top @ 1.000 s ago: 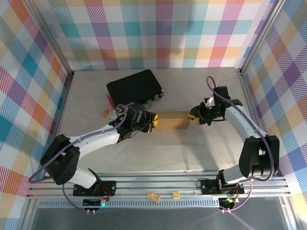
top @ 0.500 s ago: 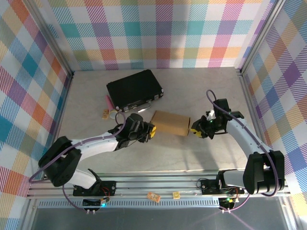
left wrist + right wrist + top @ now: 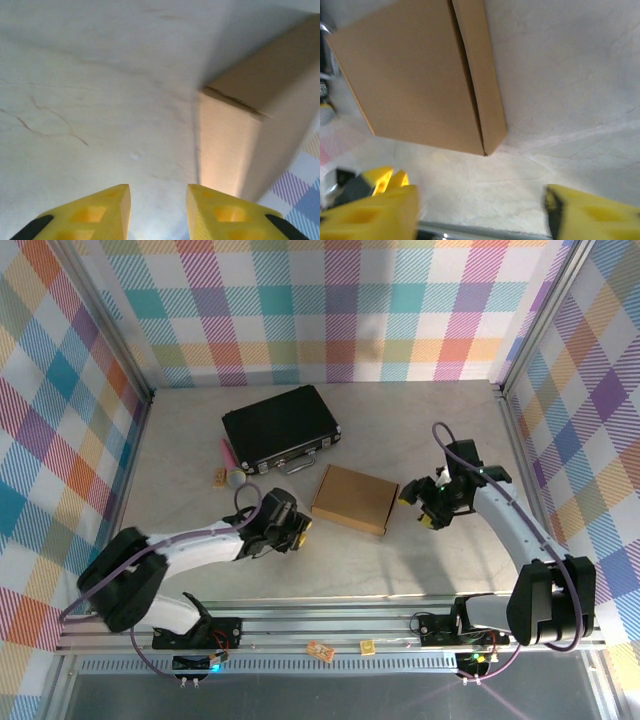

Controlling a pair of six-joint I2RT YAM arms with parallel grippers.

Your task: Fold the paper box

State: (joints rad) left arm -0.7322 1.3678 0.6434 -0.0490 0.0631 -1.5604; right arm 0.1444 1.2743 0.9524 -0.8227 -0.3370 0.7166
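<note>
Since a second ago you've laid the plain brown folded cardboard box (image 3: pixel 350 498) flat on the pale table (image 3: pixel 200 440), long axis roughly nine-to-three, at two o'clock from your part-open, empty left claw (image 3: pixel 300 530) and nine o'clock of your wide-open, empty, seemingly nearer right claw (image 3: pixel 417 508).

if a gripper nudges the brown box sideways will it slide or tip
The box lies flat and low on the smooth table, so it would probably slide rather than tip. Closed thin cardboard, it is likely light and fairly stiff, though the lid seam may gape if squeezed.
</note>
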